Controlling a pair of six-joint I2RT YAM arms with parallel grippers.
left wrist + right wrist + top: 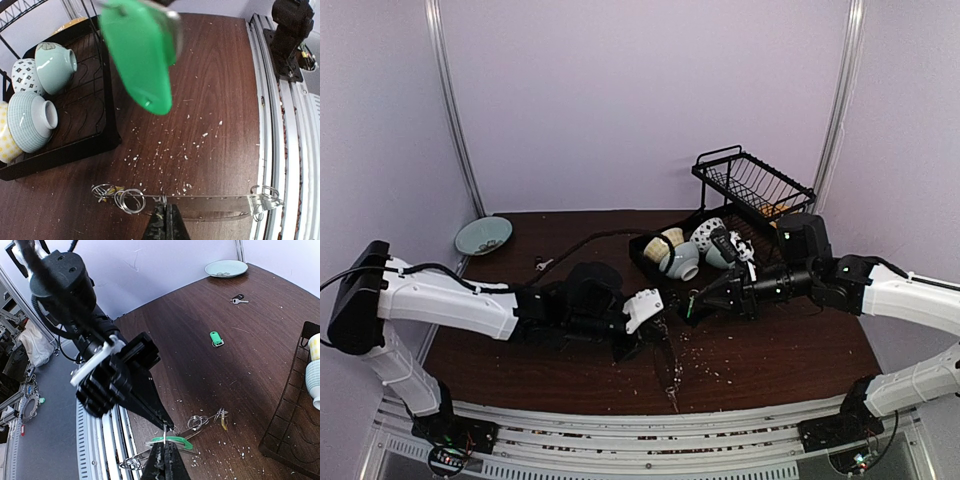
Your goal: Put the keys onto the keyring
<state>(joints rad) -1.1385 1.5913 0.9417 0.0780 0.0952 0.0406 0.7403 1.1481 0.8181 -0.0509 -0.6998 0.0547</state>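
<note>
My left gripper (pixel 167 212) is shut on the keyring (pixel 215 196), a thin silver wire that runs level across the left wrist view. Small split rings (pixel 130 200) and a yellow-headed key (pixel 108 192) hang at its left end. My right gripper (pixel 165 446) is shut on a green-tagged key (pixel 176 441), which looms large in the left wrist view as the green tag (pixel 140 55). In the top view the left gripper (pixel 658 336) and right gripper (pixel 692 307) nearly meet, tips a finger-width apart. A second green key (pixel 215 338) and a dark-headed key (pixel 239 299) lie on the table.
A black dish rack (pixel 645 252) with several bowls (pixel 30 120) stands just behind the grippers. An empty wire basket (pixel 755 185) is at the back right, a pale plate (pixel 483 236) at the back left. White crumbs (pixel 170 150) dot the dark wooden table (pixel 770 350).
</note>
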